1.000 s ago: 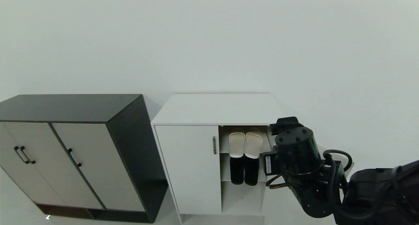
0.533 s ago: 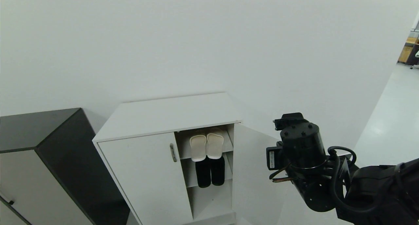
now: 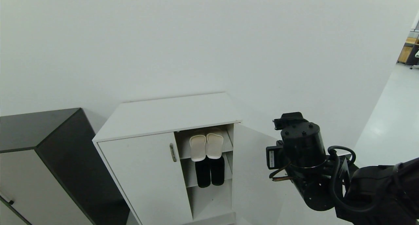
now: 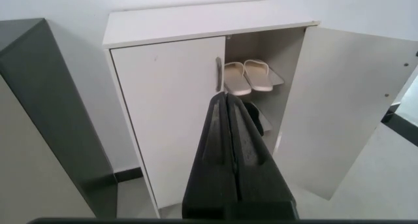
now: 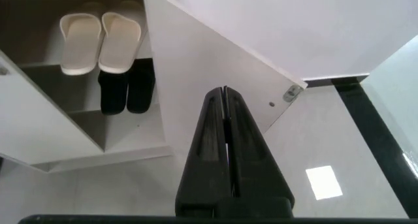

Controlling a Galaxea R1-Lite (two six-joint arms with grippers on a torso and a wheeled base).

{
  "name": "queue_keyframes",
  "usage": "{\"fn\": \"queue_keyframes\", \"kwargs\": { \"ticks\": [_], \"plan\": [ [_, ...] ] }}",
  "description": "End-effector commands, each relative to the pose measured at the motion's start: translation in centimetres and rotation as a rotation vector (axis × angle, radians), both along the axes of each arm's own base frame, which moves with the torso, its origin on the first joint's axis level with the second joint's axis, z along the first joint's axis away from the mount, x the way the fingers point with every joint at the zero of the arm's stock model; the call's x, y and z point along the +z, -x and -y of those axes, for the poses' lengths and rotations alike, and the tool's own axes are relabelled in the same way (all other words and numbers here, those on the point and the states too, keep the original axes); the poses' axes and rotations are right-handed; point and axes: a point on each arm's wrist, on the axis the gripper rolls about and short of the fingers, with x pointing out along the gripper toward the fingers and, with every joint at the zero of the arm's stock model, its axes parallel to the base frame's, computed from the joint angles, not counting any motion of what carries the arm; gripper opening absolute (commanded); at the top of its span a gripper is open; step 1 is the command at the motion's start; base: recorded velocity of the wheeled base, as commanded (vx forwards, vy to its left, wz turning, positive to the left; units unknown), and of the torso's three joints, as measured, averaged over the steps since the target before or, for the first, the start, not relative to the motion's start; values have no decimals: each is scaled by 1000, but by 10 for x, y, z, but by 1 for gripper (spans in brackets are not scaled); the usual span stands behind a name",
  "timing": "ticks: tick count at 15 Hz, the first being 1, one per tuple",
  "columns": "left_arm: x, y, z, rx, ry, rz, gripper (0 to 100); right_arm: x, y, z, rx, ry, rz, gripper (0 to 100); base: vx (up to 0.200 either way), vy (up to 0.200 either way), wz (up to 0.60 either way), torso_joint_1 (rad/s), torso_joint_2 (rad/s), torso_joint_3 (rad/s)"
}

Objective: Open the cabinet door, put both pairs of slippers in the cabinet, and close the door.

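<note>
In the head view, a dark cabinet point(image 3: 49, 136) sits at 8 o'clock, its side just beside the white cabinet point(image 3: 170, 110) at 6 o'clock. The white cabinet's left door point(image 3: 147, 179) is shut, with a slim handle point(image 3: 172, 152) near the door's 3 o'clock edge. Past the handle the compartment stands open. The white slippers point(image 3: 207, 146) lie side by side on the upper shelf, insoles facing out. The black slippers point(image 3: 210, 172) are on the shelf at 6 o'clock from them, the tops of the black pair meeting the lower ends of the white pair. Both pairs are inside the cabinet. At 3 o'clock from the slippers the right door point(image 3: 255, 166) is swung wide open, and beyond it pale floor point(image 3: 386, 126) runs toward 2 o'clock.

The left end effector point(image 4: 226, 96) has its fingers pressed together with nothing between them. It is held in front of the shut door, its tip in line with the handle, apart from the cabinet. The right end effector point(image 5: 224, 92) also has its fingers together and holds nothing. It is out in front of the open door's inner face, clear of it.
</note>
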Motion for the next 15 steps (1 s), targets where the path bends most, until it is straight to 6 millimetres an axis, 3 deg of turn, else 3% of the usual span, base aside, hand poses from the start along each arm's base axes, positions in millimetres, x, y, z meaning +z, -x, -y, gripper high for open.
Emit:
{"fn": "queue_keyframes", "kwargs": {
  "ticks": [1, 6, 8, 11, 13, 15],
  "plan": [
    [0, 0, 0, 0, 0, 0, 0, 1, -1, 0, -2, -2, 2, 0, -200, 0, 0, 2, 2, 7],
    [0, 0, 0, 0, 0, 0, 0, 4, -4, 0, -9, -10, 10, 0, -200, 0, 0, 1, 0, 3],
    [0, 0, 0, 0, 0, 0, 0, 11, -27, 12, -34, -40, 20, 0, 0, 0, 0, 0, 0, 0],
    [0, 0, 0, 0, 0, 0, 0, 21, -76, 41, -54, -82, -11, 0, 0, 0, 0, 0, 0, 0],
    [0, 0, 0, 0, 0, 0, 0, 19, -107, 53, -99, -96, -10, 0, 0, 0, 0, 0, 0, 0],
    [0, 0, 0, 0, 0, 0, 0, 12, -126, 58, -100, -105, -19, 0, 0, 0, 0, 0, 0, 0]
  ]
}}
